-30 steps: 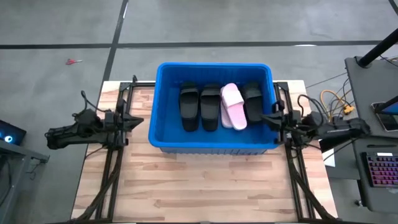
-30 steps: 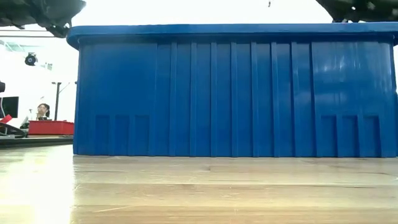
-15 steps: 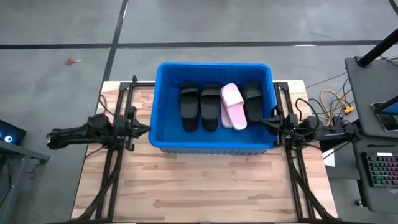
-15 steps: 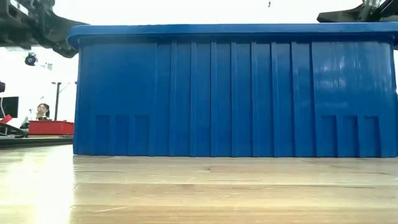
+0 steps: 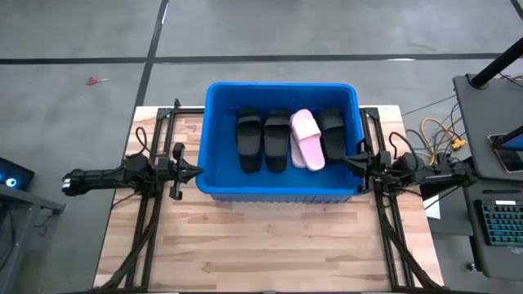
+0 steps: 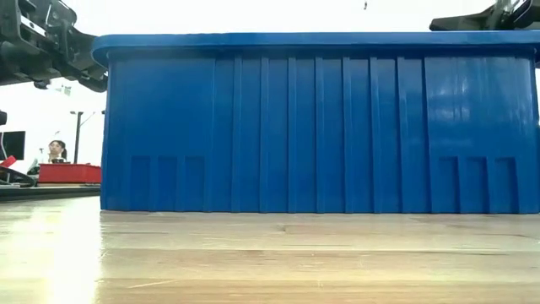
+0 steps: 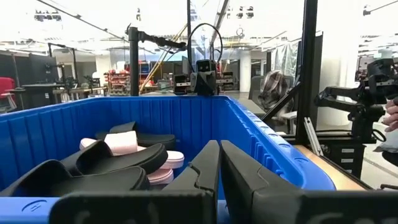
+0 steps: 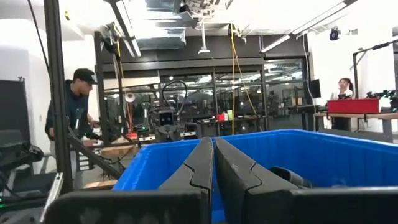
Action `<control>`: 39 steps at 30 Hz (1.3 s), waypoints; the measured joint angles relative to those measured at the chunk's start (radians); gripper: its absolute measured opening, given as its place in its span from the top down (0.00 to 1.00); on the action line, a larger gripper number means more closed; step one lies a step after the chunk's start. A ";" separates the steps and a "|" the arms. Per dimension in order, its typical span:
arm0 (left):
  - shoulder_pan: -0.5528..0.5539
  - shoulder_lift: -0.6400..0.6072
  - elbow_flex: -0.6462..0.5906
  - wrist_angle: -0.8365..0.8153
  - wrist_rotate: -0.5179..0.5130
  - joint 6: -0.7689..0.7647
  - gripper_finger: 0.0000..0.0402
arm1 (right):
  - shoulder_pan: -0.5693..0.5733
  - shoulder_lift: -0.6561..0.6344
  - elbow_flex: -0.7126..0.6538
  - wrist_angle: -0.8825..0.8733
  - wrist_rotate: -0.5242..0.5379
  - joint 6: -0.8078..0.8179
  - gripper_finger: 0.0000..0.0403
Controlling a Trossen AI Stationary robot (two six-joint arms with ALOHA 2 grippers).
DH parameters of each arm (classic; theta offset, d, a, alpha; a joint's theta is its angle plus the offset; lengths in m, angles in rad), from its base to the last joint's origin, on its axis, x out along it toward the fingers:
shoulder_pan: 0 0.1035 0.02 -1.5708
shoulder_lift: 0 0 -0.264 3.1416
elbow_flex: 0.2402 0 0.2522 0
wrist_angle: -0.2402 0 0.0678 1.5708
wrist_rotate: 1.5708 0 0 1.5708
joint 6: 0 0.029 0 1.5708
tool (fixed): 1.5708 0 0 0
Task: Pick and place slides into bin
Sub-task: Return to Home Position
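On the far half of the tabletop [image 5: 270, 245], centred: bin [image 5: 282, 193], bright blue, ribbed walls, broad rim, standing upright. Inside, laid side by side on the bin floor: black slides [image 5: 249, 140], three counted from above, and two pink slides [image 5: 307, 140] set between the second and third black ones from the left, one leaning partly over the other. None seen on the bare boards outside the bin in any view.

Left of the bin, just beside its left wall at rim height: left claw [image 5: 193, 170], fingers drawn close together, gripping nothing, pointed rightward at the bin. Over the bin's right rim, fingertips above the inside: right claw [image 5: 346, 161], fingers likewise together, empty, pointed leftward.

Step in hand, by judgement: parking of both arms, with loading apparently complete. Next move, by judgement: keeping each arm where it is, at the bin wall. No grasp called for; no slide left to fetch, so far as visible.
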State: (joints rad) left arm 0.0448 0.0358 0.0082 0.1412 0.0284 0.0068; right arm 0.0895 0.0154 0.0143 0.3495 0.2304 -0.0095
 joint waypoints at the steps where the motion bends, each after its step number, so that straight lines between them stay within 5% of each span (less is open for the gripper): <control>1: 0.000 0.000 0.000 0.000 0.000 -0.001 1.00 | 0.000 0.001 0.000 -0.002 0.001 -0.014 0.98; 39: 0.001 0.004 -0.003 0.088 -0.003 0.001 1.00 | 0.000 0.014 -0.003 0.050 0.003 -0.044 0.98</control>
State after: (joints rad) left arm 0.0456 0.0395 0.0051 0.2295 0.0250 0.0074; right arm 0.0895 0.0296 0.0109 0.3996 0.2336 -0.0539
